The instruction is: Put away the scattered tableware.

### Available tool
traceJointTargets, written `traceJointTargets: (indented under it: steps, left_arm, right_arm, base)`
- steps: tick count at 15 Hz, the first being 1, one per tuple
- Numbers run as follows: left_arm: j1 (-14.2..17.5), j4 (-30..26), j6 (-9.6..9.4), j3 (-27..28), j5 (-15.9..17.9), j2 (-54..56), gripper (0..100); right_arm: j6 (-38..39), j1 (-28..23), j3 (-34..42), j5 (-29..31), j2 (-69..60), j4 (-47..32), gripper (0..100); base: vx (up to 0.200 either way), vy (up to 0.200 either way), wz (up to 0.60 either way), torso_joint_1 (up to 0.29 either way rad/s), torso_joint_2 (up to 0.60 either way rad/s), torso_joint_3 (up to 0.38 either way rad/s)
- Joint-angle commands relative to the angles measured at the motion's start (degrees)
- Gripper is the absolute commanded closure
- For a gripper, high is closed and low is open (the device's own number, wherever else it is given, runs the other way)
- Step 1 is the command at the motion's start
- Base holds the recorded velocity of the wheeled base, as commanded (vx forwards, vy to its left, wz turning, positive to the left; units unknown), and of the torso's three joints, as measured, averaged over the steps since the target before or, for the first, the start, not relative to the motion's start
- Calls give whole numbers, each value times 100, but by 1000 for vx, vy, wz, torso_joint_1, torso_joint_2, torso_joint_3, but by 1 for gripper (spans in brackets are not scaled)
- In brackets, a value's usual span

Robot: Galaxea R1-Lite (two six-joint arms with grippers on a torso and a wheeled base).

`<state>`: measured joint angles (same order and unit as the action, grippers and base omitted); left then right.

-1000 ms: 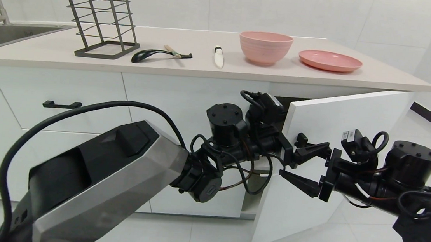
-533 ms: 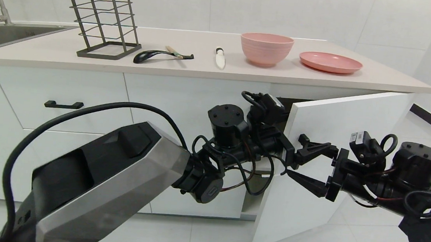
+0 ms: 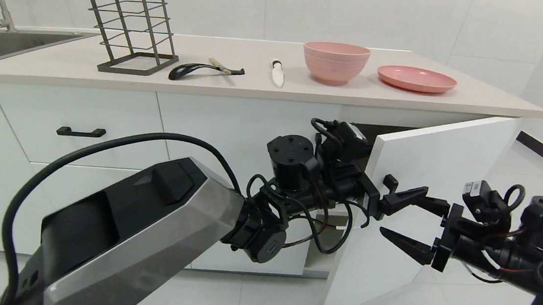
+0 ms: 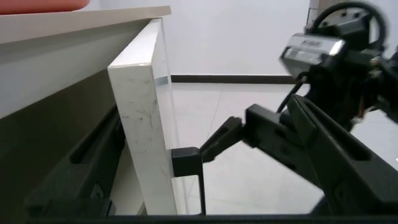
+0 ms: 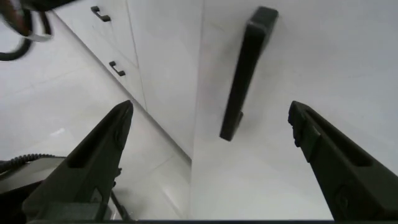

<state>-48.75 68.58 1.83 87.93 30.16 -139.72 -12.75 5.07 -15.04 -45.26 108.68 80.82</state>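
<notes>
Along the counter (image 3: pixel 257 90), has anything been put away yet?

Not that I can see. It's the biggest thing before us, and all the tableware lies on top of it. Under its right end the cupboard door (image 3: pixel 448 153) stands partly open, so I'd judge the job is barely begun.

And the wire rack (image 3: pixel 126 17)?

Upright on the counter, toward the sink (image 3: pixel 6 43), with nothing in its slots.

What about the arms?

Both are down at that door. The right claw (image 3: pixel 386 219) has its jaws spread wide in front of the door's outer face and holds nothing. The left claw (image 3: pixel 364 192) is at the door's free edge. It is wide open.

So where are the dishes?

The pink bowl (image 3: pixel 336 62) sits upright toward the right. The pink plate (image 3: pixel 416 78) lies flat beside it, not touching. Further left is the black ladle (image 3: pixel 195 70), near the foot of the rack. The white knife (image 3: pixel 277 73) lies between ladle and bowl, apart from both.

Anything smaller?

The door's black handle (image 5: pixel 245 74). It sits between the right claw's spread jaws, ungripped.

What's left, then?

Nearly everything, I'd reckon. All four pieces have yet to leave the counter, for the rack or the cupboard, I can't say which.
</notes>
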Motion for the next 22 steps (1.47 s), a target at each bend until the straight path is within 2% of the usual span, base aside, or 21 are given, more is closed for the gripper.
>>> traceJointTargets:
  steps: [1, 4, 7, 11, 16, 22]
  left_arm:
    - [-73, 6, 2, -30, 7, 23, 0]
    - [-187, -12, 2, -30, 7, 23, 0]
    - [-135, -12, 2, -30, -36, 23, 0]
    - [-240, 59, -7, -127, -45, -82, 0]
    - [-565, 428, -7, -540, -45, -100, 0]
    - [-1005, 357, 2, -479, -45, -267, 0]
  right_arm:
    - [1, -41, 854, 9, -1472, 12, 0]
    - [1, -147, 1504, -35, -2659, 4, 0]
    - [1, -85, 1504, -62, -4048, -664, 0]
    - [18, -112, 1346, -62, -4935, -761, 0]
    - [18, -261, 775, 62, -5102, -787, 0]
    - [10, -384, 230, 88, -4883, -884, 0]
  base:
    - [0, 0, 0, 0, 0, 0]
    - [0, 0, 0, 0, 0, 0]
    - [0, 0, 0, 0, 0, 0]
    - [0, 0, 0, 0, 0, 0]
    - [0, 0, 0, 0, 0, 0]
    - [0, 0, 0, 0, 0, 0]
